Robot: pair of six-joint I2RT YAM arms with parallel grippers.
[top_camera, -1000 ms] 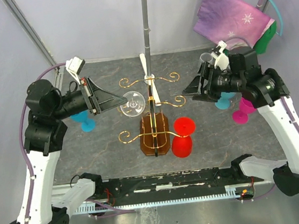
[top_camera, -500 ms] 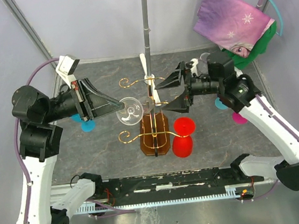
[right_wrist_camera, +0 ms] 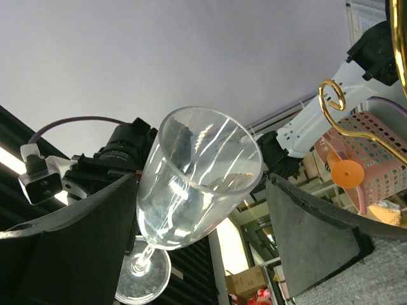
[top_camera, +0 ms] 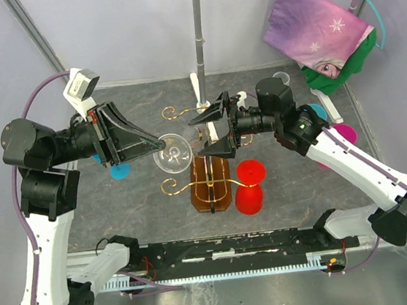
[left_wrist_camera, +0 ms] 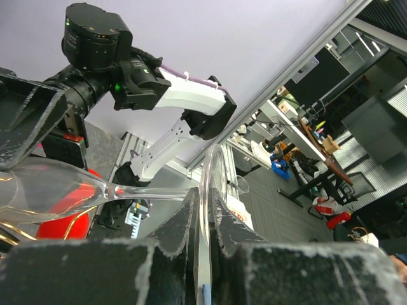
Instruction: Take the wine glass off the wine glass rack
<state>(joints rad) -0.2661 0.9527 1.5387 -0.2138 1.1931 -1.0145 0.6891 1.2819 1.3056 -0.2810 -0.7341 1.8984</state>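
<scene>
The clear wine glass (top_camera: 173, 154) lies sideways just left of the gold wire wine glass rack (top_camera: 211, 183), with its bowl toward the rack's centre. My left gripper (top_camera: 160, 143) is shut on the rim of the glass's foot (left_wrist_camera: 208, 190); the stem (left_wrist_camera: 146, 190) runs right from it. My right gripper (top_camera: 213, 129) is open with one finger on each side of the bowl (right_wrist_camera: 197, 178), not touching it. Its fingers (right_wrist_camera: 63, 248) stand wide apart. A gold scroll arm (right_wrist_camera: 334, 95) shows at upper right. Whether the stem touches the rack cannot be told.
A red wine glass (top_camera: 249, 188) hangs upside down on the rack's right side. A blue glass (top_camera: 119, 169) stands under the left arm; a blue glass (top_camera: 318, 109) and a pink glass (top_camera: 345, 134) stand behind the right arm. A grey pole (top_camera: 197, 43) rises behind the rack.
My right arm has swung left from the table's right side, bringing its open fingers around the clear glass's bowl. My left gripper has drawn the glass slightly to the left.
</scene>
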